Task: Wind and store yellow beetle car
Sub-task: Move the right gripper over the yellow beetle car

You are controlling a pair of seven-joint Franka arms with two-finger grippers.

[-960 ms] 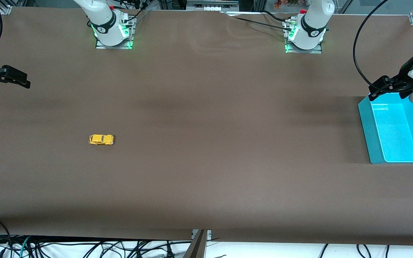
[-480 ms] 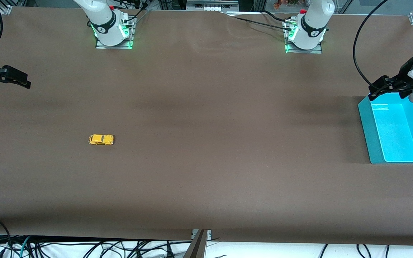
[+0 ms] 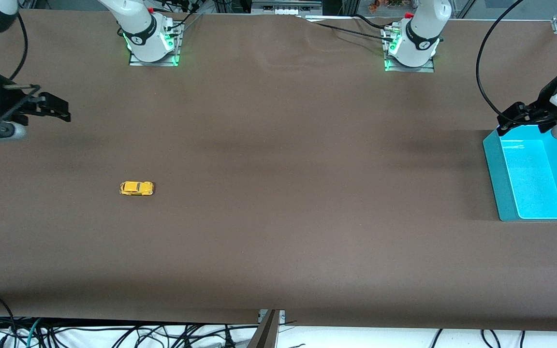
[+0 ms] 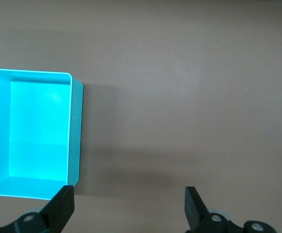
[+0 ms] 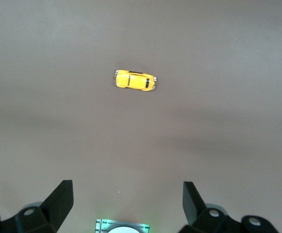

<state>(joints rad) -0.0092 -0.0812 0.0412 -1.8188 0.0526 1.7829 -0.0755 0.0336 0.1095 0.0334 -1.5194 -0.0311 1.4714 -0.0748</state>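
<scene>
Yellow beetle car (image 3: pixel 136 188) sits on the table toward the right arm's end, long axis along the table's length. Right gripper (image 3: pixel 51 107), fingers spread and empty, is the closer. Left gripper (image 3: pixel 515 118), fingers spread, waits over the blue bin (image 3: pixel 498 174).

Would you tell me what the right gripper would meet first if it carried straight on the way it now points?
Probably only bare table: the open right gripper looks down on it, and the yellow beetle car lies clear of the fingers' line.
</scene>
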